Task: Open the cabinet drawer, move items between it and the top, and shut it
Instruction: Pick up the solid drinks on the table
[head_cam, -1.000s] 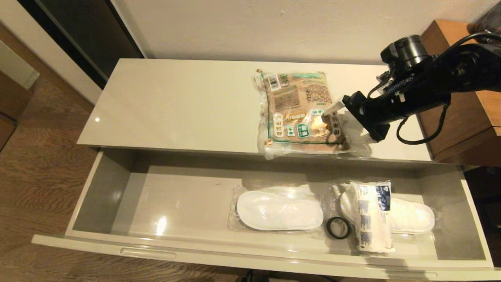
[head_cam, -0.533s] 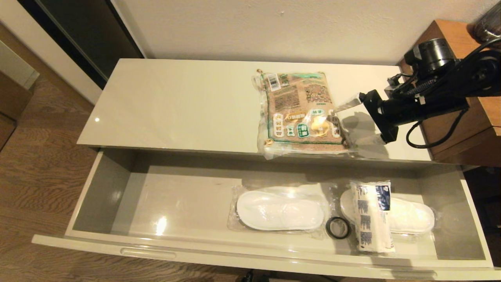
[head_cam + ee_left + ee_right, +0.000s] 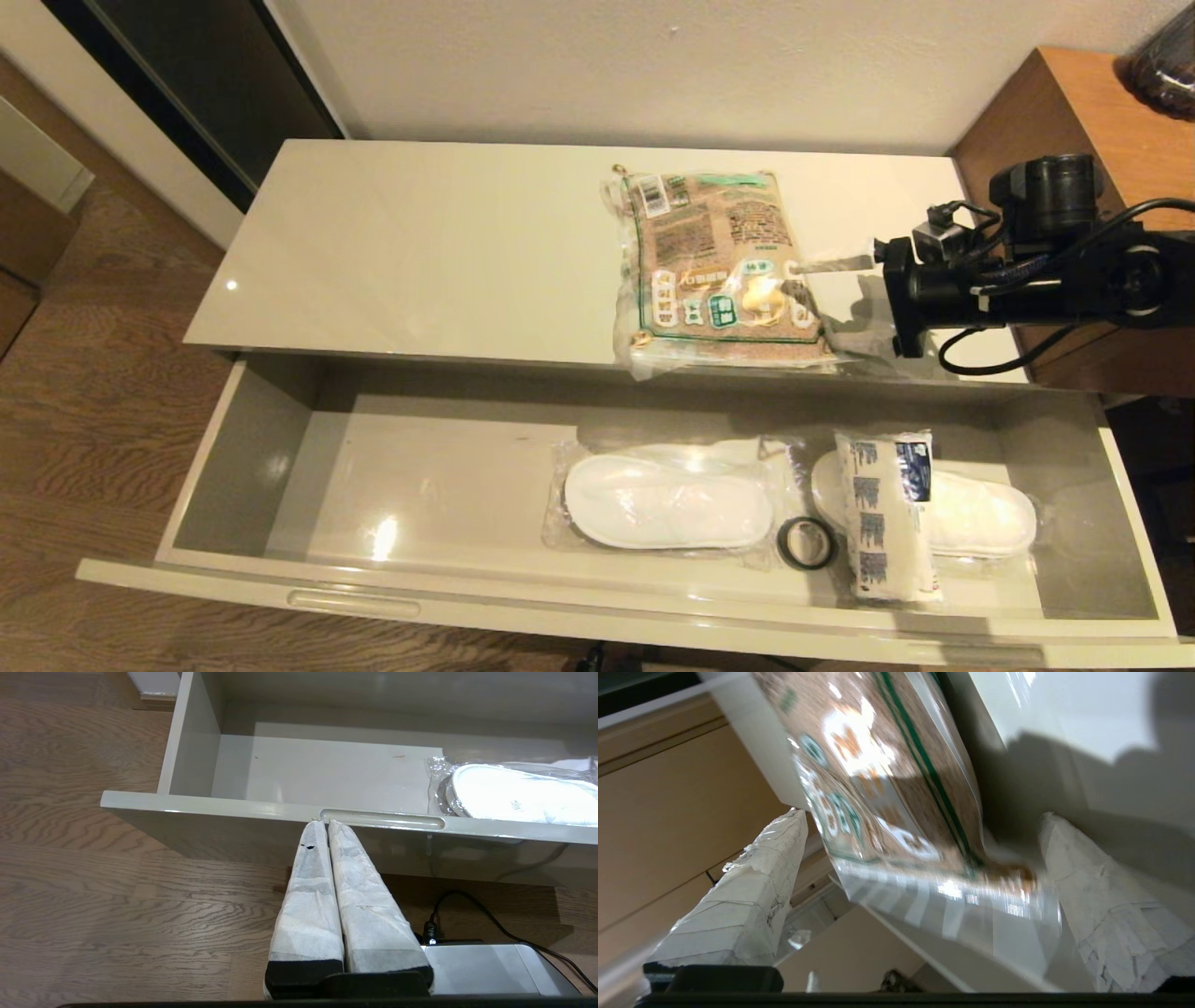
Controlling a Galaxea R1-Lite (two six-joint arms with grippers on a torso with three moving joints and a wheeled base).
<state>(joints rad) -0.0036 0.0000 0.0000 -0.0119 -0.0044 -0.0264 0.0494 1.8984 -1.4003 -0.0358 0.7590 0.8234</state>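
Floor: you see brown wood-grain planks | Wall: plain cream plaster | Right: taller brown wooden cabinet | Upper left: dark doorway

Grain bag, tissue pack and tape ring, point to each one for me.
Grain bag (image 3: 717, 271), head view, middle of its printed face.
Tissue pack (image 3: 885, 513), head view, middle of the wrapper.
Tape ring (image 3: 808, 557), head view, near side of the black band.

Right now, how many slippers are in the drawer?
2. One slipper lies mid-drawer, left of the tape ring. The other slipper lies right of the ring, partly under the tissue pack. None seem hidden.
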